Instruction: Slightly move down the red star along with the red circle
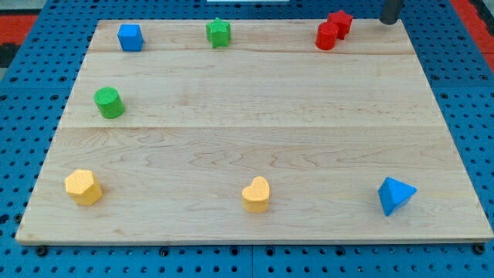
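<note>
Blue pegboard dotted with holes is showing all around a pale wooden board (255, 147), which is filling most of the view. Red surfaces are peeking in at the view's top corners.

Near the board's top edge, toward its top right corner, the red star (340, 22) and the red circle (326, 36) are sitting touching one another, the circle lying just to the lower left of the star. A dark rod is entering from the view's top edge, and my tip (390, 22) is hovering at the board's top right corner, to the right of the star and apart from it. Being a bare rod, it is carrying no jaws and is holding nothing.

Along the same top edge, a green block with a ridged, star-like outline (219, 32) is standing near the middle, and a blue cube (130, 37) is resting toward the top left corner. A green cylinder (109, 103) is sitting close to the left edge, below the cube.

Along the bottom edge, a yellow block of angular shape (83, 187) is lying near the bottom left corner, a yellow heart (256, 194) is resting around the middle, and a blue triangular block (395, 194) is sitting near the bottom right corner.
</note>
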{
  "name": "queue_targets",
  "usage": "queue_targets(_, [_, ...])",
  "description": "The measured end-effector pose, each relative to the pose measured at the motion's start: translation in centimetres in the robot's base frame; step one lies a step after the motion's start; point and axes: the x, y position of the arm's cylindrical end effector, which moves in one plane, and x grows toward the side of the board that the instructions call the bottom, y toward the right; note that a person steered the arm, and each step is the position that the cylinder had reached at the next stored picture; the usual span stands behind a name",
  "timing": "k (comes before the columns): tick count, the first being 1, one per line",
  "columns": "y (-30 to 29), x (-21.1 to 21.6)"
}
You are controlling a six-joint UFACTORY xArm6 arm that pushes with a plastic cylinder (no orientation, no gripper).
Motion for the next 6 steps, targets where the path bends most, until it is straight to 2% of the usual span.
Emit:
queue_targets(3, [-1.6, -0.2])
queue_targets(6, [-11.7, 0.2])
